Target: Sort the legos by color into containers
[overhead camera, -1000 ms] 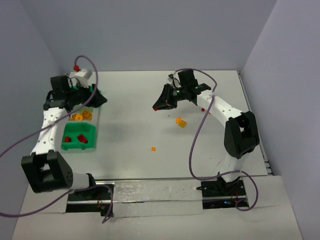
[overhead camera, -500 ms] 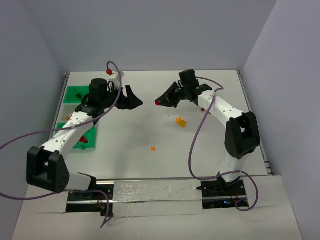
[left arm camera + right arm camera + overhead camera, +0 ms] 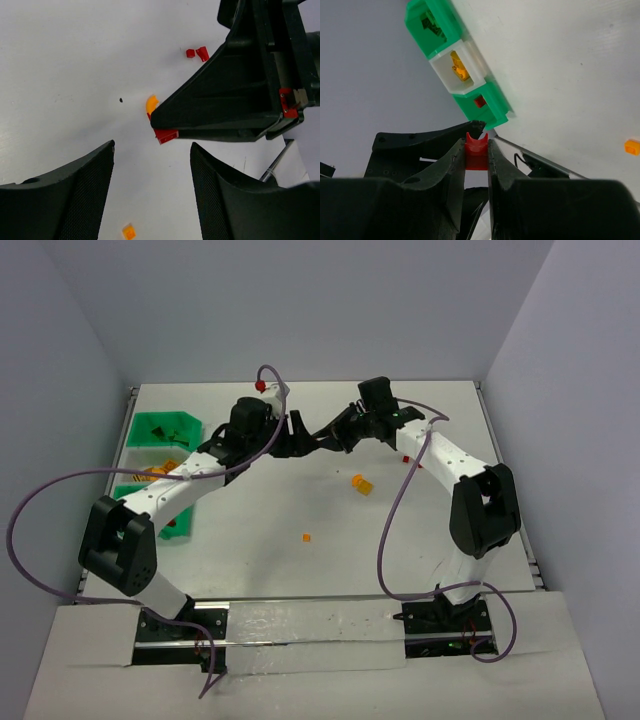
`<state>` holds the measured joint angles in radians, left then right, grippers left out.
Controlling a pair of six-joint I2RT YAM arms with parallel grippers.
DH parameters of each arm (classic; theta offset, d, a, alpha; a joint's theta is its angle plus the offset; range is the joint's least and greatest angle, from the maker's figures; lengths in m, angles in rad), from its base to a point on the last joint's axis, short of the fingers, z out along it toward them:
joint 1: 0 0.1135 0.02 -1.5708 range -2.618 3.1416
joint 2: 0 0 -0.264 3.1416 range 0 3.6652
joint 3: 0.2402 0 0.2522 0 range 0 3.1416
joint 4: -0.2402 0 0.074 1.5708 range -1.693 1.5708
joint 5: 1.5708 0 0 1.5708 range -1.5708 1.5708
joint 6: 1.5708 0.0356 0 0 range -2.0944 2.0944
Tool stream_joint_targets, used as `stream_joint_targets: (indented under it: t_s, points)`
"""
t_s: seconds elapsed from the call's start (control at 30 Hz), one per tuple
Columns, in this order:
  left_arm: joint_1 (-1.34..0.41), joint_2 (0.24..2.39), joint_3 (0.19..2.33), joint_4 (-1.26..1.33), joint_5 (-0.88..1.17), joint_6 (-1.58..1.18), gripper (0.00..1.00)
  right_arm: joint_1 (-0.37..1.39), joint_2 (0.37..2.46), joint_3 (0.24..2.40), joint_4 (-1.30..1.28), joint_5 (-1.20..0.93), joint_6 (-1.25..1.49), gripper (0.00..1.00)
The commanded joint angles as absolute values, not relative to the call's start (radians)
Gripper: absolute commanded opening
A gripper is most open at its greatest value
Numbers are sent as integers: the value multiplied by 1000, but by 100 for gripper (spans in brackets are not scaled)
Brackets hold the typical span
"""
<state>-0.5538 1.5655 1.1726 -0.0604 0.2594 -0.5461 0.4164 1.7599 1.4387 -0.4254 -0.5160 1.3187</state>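
R jaws pinch a red brick (image 3: 476,152) (image 3: 166,135) at their very tips, in the air over the middle of the bench (image 3: 260,510). Only a sliver of brick sticks out past the tips. L jaws are spread wide and empty, pointed at that brick. In the left wrist view it sits in line with their gap but beyond it, not yet between them.

Looks like a mid-air handover, R to L, since the bins (image 3: 160,430) sit on the left side. Reds go in the near green bin (image 3: 492,100), which already has a red in it. The white bin (image 3: 470,75) has an orange one.

To do it well:
- Bring L in slow and straight, w/ the brick centred in the gap — not off to one side.
- Close L across the faces R isn't covering. There's little free plastic, so aim for the exposed end and avoid clashing tips.
- R lets go only once L is firmly on, then backs straight out w/o dragging the brick.
- A skewed grip will likely pop or twist something this small, so it's better to re-align than to squeeze.

Left on the bench, well apart from the bins: two orange pieces (image 3: 362,483), an orange bit (image 3: 307,537) and two reds (image 3: 196,52).
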Motion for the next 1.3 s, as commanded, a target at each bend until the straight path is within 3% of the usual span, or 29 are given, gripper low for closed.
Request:
stream_joint_targets:
  t_s: [0.0, 0.27, 0.5, 0.63, 0.73, 0.83, 0.9, 1.0, 1.17, 1.27]
  points:
    - [-568, 1586, 1241, -9, 183, -565, 66, 420, 1735, 1432, -379, -547, 1370, 0]
    - [-572, 1595, 1247, -20, 129, -573, 61, 422, 1729, 1390, -329, -595, 1415, 0]
    - [-565, 1611, 1244, 0, 192, -612, 48, 427, 1725, 1344, -267, -634, 1460, 0]
    - [-565, 1622, 1241, 40, 253, -637, 33, 434, 1727, 1347, -252, -639, 1464, 0]
    - [-565, 1624, 1237, 31, 239, -638, 28, 436, 1728, 1349, -245, -643, 1464, 0]
    - [-560, 1620, 1222, 24, 226, -635, 14, 437, 1725, 1346, -240, -643, 1461, 2]
    - [-554, 1612, 1210, 17, 223, -632, 1, 439, 1721, 1339, -236, -640, 1453, 12]
    - [-543, 1597, 1195, 12, 228, -623, 0, 437, 1720, 1332, -232, -631, 1447, 26]
    - [-517, 1536, 1164, -42, 268, -554, 0, 426, 1713, 1329, -246, -604, 1411, 75]
    - [-493, 1496, 1135, -98, 305, -495, 0, 407, 1707, 1338, -256, -589, 1386, 82]
